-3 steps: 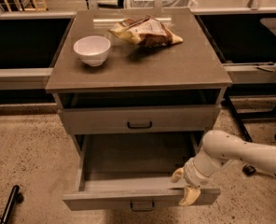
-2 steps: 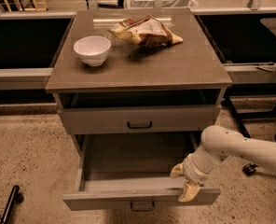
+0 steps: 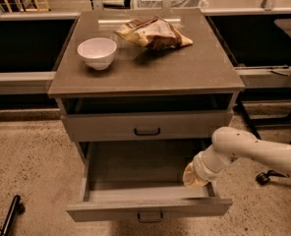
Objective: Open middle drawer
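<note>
The middle drawer [image 3: 135, 168] is pulled far out. The gripper [image 3: 191, 176] sits at the drawer's right wall. How it grips is unclear.

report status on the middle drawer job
Claw low at right side of middle drawer, near its front. Drawer pulled well out. White bowl and snack bag on cabinet top, out of the way.
</note>
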Robot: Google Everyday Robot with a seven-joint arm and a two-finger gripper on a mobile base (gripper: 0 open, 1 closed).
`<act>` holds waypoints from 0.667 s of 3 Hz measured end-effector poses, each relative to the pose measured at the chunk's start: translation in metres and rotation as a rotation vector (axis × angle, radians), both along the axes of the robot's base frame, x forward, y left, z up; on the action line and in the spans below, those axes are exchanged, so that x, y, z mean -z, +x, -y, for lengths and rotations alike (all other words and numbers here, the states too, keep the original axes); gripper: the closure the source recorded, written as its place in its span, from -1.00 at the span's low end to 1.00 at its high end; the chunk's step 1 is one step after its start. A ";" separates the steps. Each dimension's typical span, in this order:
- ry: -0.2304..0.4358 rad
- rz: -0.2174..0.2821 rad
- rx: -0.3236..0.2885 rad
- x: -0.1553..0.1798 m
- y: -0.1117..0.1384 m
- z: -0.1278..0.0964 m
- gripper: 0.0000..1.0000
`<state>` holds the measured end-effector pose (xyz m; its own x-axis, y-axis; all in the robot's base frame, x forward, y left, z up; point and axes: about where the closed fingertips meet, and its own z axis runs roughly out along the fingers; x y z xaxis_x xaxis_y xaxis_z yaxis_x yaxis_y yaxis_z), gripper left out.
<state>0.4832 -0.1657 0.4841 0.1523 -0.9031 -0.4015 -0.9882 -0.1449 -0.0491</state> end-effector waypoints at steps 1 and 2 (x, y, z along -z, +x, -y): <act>-0.033 0.015 0.018 0.031 0.016 0.000 0.98; -0.055 -0.002 0.031 0.067 0.019 -0.001 1.00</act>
<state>0.5019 -0.1648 0.4174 0.1230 -0.9283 -0.3510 -0.9924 -0.1163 -0.0401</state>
